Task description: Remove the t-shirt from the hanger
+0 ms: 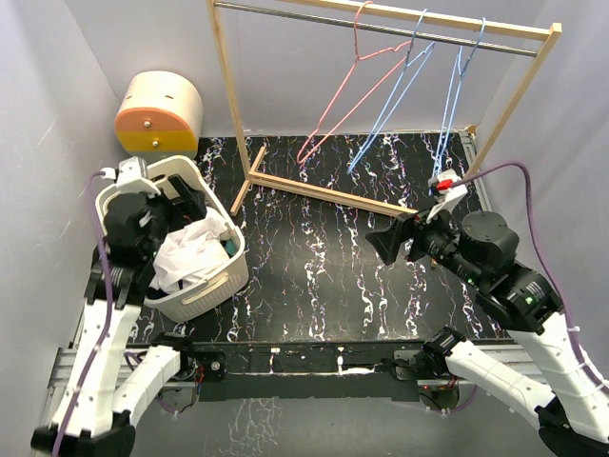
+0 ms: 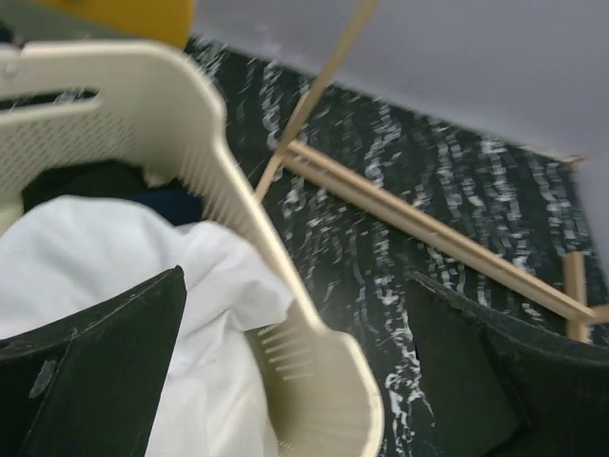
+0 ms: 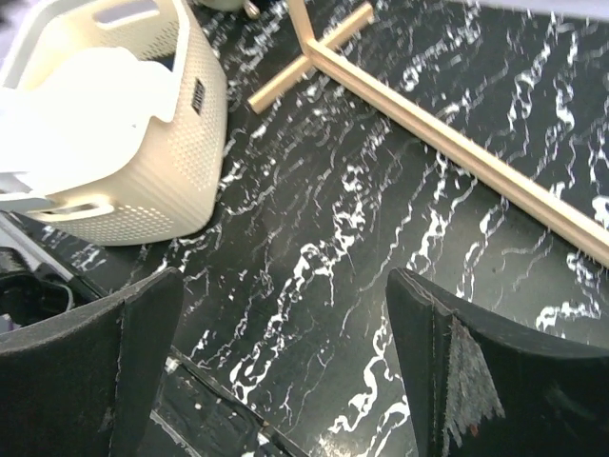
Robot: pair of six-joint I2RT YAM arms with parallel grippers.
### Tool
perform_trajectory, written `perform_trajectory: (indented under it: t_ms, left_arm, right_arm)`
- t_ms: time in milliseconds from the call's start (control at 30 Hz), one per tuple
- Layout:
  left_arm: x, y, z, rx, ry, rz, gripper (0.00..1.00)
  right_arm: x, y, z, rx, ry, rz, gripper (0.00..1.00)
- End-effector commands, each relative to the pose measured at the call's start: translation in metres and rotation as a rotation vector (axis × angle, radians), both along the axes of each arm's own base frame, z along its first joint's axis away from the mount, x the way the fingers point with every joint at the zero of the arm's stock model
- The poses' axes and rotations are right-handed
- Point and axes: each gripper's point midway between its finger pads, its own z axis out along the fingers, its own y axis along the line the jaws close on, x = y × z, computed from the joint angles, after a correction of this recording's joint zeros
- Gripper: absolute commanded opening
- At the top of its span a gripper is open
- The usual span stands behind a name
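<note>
Hovering the left end effector [image 2: 285,324], spread wide and empty, over the cream perforated plastic laundry basket [image 1: 234,255] at near left. Spotting the crumpled white t-shirt [image 1: 188,257] lying inside it, well apart from the pink wire hanger [image 1: 347,90] and blue wire hangers [image 1: 400,90] dangling bare on the far wooden rack [image 1: 228,105]. Holding the right end effector [image 3: 281,295] spread too, above the black marbled worktop [image 1: 324,276]. Looks done, judging by this; little left but backing off.

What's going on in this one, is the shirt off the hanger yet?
It looks that way. A white garment, likely the t-shirt, lies in the cream laundry basket, and the left claw is open just above the basket's rim. On the wooden rack, the pink hanger and two blue hangers hang bare. The right claw is open too, holding nothing, over the black marbled table.
</note>
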Motion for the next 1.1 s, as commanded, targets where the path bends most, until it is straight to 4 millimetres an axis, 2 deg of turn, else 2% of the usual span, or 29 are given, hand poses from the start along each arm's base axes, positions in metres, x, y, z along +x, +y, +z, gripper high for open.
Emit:
perform_trajectory:
  t_ms: [0,100,267,600,767,933,1067]
  left_arm:
    - [-0.010,-0.037,0.058,0.001,-0.286,-0.258,0.97]
    - [-0.009,-0.052,0.058,0.014,-0.307,-0.360,0.97]
    - [0.005,-0.063,0.028,0.040,-0.218,-0.430,0.97]
    - [0.004,-0.054,-0.019,0.041,-0.152,-0.374,0.97]
    - [0.000,-0.048,-0.038,0.041,-0.122,-0.343,0.97]
    - [-0.005,-0.047,-0.040,0.055,-0.116,-0.340,0.97]
    - [-0.007,-0.043,-0.039,0.065,-0.122,-0.323,0.97]
  right_arm:
    - [0.018,-0.004,-0.032,-0.029,0.098,-0.102,0.93]
    - [0.027,-0.005,-0.058,-0.059,0.158,-0.152,0.96]
    - [0.044,-0.016,-0.075,-0.052,0.139,-0.268,0.98]
    - [0.062,-0.031,-0.084,0.033,0.074,-0.420,0.99]
    - [0.073,-0.040,-0.087,0.013,0.089,-0.512,0.99]
    - [0.078,-0.038,-0.096,-0.004,0.120,-0.530,0.98]
    - [0.081,-0.034,-0.093,0.015,0.110,-0.518,0.97]
